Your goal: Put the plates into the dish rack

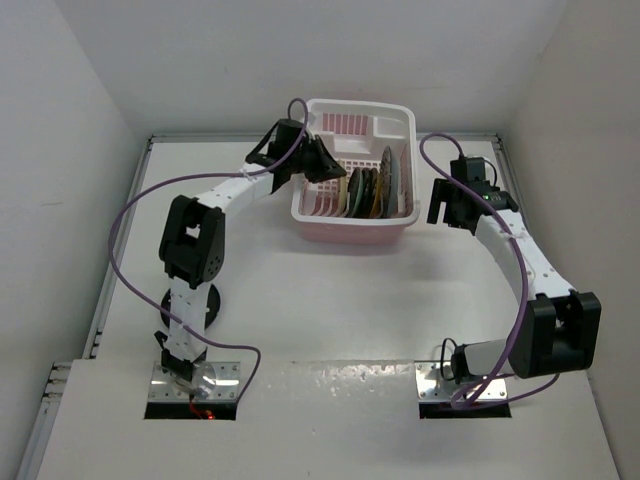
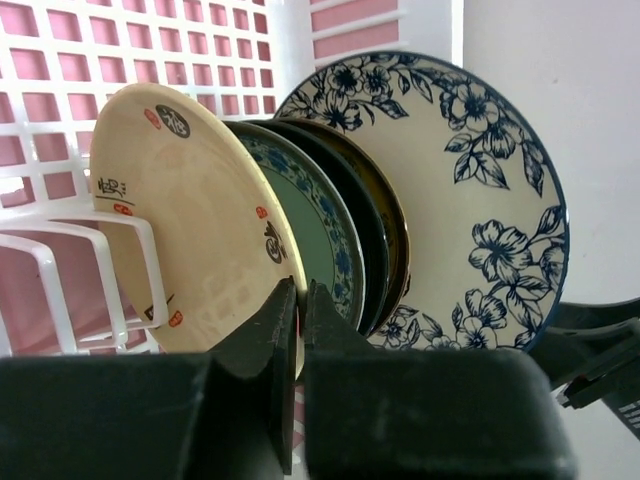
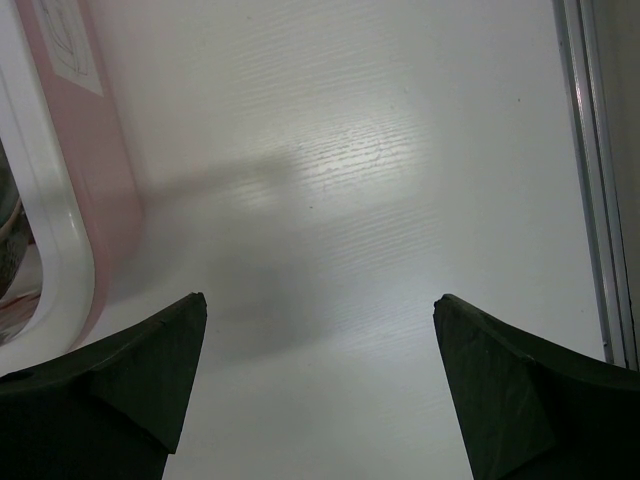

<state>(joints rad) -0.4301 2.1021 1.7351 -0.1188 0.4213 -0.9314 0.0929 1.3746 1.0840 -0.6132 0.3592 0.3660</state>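
Note:
The pink-and-white dish rack [image 1: 350, 228] stands at the back middle of the table. Several plates [image 1: 368, 188] stand on edge in it. In the left wrist view they are a cream plate [image 2: 190, 220] with small marks, a blue-green patterned plate [image 2: 322, 215], dark glossy plates [image 2: 378, 235] and a white plate with dark flowers [image 2: 470, 180]. My left gripper [image 2: 300, 292] is inside the rack [image 2: 60, 100], shut and empty at the cream plate's lower rim; it also shows in the top view [image 1: 325, 163]. My right gripper [image 3: 320, 300] is open and empty over bare table, just right of the rack [image 3: 100, 150].
The rack's white divider bars [image 2: 70, 270] stand left of the cream plate. White walls enclose the table on three sides. A raised strip [image 3: 590, 180] runs along the table's right edge. My right gripper [image 1: 442, 208] hangs beside the rack's right wall.

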